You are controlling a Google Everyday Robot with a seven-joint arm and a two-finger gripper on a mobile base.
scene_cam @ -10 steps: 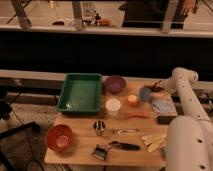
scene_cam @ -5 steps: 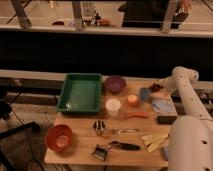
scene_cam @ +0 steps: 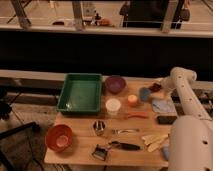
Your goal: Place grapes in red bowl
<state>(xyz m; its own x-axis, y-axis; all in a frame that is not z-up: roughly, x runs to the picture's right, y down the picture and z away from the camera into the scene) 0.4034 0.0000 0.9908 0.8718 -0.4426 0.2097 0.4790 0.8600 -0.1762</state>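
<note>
Though the gripper (scene_cam: 162, 90) is at the grapes (scene_cam: 155, 86), diagonally across the table (scene_cam: 80, 152) from the red bowl (scene_cam: 59, 137), its hold cannot be told; carrying and placing apparently remain.

Reads as a robot test bay in a large indoor hall, not a home: plain wooden table (scene_cam: 75, 126) staged with a green tray (scene_cam: 62, 100), bowls (scene_cam: 115, 84), cups (scene_cam: 113, 106) and utensils (scene_cam: 125, 146). Dark barrier wall (scene_cam: 100, 52) behind, with railing posts (scene_cam: 77, 15) and a standing person (scene_cam: 145, 12) above it. Gripper (scene_cam: 160, 89) sits over the table's far right edge.

2 bowls (scene_cam: 58, 138) (scene_cam: 115, 84), 1 end effector (scene_cam: 161, 91) beside grapes (scene_cam: 154, 87).
</note>
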